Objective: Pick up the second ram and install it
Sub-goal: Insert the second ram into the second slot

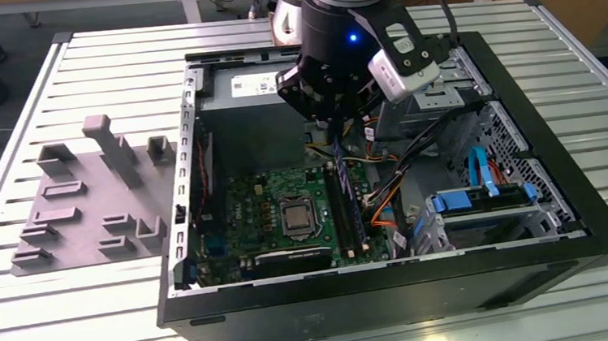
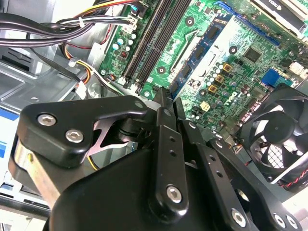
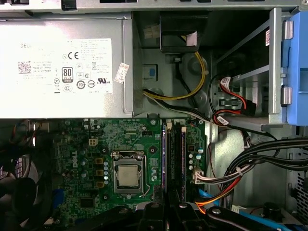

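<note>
Although light and stiff, the second ram [image 1: 337, 150] is judged fragile; the gripper [image 2: 162, 95] appears clamped across its flat faces.

Case [image 1: 401, 297] lies open on the desk [image 1: 88, 318], with the fixture [image 1: 89, 204] just beside it on the exterior view's left. In the case, the motherboard [image 1: 252, 199] is on the floor, the power supply [image 3: 62, 62] behind it and the drive cage [image 1: 481, 209] on the exterior view's right. Slots [image 1: 348, 208] lie between the CPU [image 1: 299, 218] and the cables [image 1: 393, 192]. End effector [image 1: 333, 126] is above the slots' far end, with the ram [image 1: 337, 150] edge-down in its grip.
</note>
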`<control>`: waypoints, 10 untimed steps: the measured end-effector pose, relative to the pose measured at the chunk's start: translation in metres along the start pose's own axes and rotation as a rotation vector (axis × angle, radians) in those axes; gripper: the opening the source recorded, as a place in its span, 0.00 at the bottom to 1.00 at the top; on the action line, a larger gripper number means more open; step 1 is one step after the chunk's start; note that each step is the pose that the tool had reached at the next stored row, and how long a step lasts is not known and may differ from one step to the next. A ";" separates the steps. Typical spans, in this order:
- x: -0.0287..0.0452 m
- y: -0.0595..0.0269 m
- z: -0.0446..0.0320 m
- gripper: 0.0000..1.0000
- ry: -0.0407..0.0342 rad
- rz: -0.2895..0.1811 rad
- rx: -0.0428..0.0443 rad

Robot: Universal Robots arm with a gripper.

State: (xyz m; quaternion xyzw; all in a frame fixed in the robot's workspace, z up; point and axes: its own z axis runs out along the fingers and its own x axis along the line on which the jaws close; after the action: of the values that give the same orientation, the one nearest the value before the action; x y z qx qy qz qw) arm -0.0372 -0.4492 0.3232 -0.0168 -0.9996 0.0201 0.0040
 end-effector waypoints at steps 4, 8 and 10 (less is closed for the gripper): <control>0.0000 0.0001 0.0010 0.14 -0.0002 0.000 -0.0004; -0.0004 0.0002 0.0061 0.14 -0.0002 -0.001 0.0010; -0.0009 0.0003 0.0089 0.14 -0.0011 -0.025 0.0016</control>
State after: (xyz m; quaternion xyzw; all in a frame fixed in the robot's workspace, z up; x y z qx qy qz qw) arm -0.0363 -0.4493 0.3143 -0.0042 -0.9998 0.0209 0.0037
